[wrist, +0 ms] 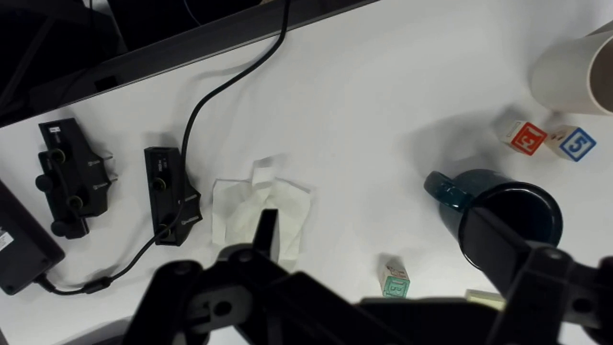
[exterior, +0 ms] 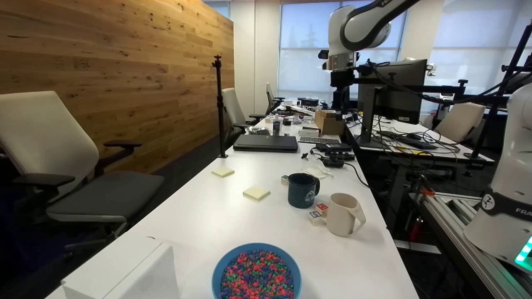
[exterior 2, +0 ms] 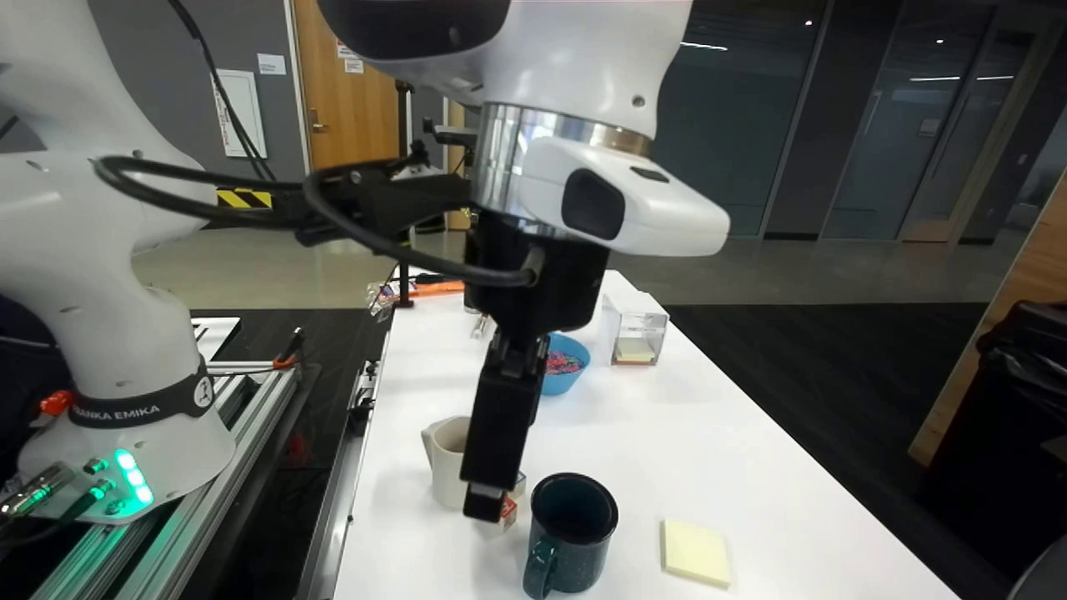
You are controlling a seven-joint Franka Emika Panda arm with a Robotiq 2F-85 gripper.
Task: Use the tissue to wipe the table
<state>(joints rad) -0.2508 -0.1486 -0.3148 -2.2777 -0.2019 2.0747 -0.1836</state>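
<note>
Gripper (wrist: pixel 378 223) hangs empty, jaws wide apart, prob bc crumpled tissue (wrist: pixel 291 208) on table (wrist: pixel 345 120) needs grabbing b4 any wiping.

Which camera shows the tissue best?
The wrist view: most of the tissue shows from above, the gripper hiding some. An exterior view shows part beyond the dark teal mug; the tissue appears nowhere else.

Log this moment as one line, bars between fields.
pincer: open, above table | tissue: rumpled on table, ungripped | wiping: not underway

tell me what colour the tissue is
The tissue is plain off-white; it shows best in the wrist view.
</note>
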